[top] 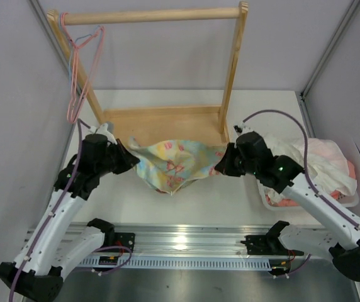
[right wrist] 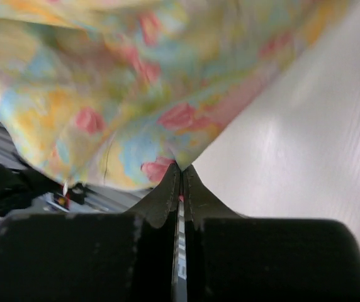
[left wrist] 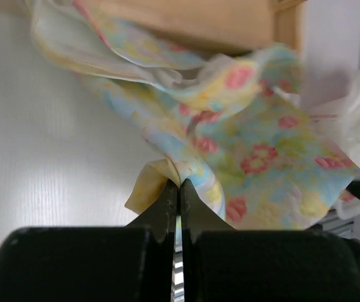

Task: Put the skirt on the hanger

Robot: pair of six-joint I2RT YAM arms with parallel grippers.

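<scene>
Table (top: 199, 198): skirt (top: 174, 165) clamped, strung between left end effector (top: 132, 158), right end effector (top: 220, 165).

1. The left arm (top: 60, 211) is reaching from its base toward the left end of the skirt (top: 170, 165), its elbow bending outward, away from the skirt.
2. The left tool (top: 129, 160) is pinching the skirt's left corner, its two fingers (left wrist: 164, 211) pressing together with cloth caught at the tips.
3. The right arm (top: 321, 207) is angling in from the right side of the skirt, its wrist pointing toward it.
4. The right tool (top: 219, 165) is clamping the skirt's right edge, jaws closing flat on the fabric.
5. Both tools are facing each other across the skirt, one at each end.
</scene>
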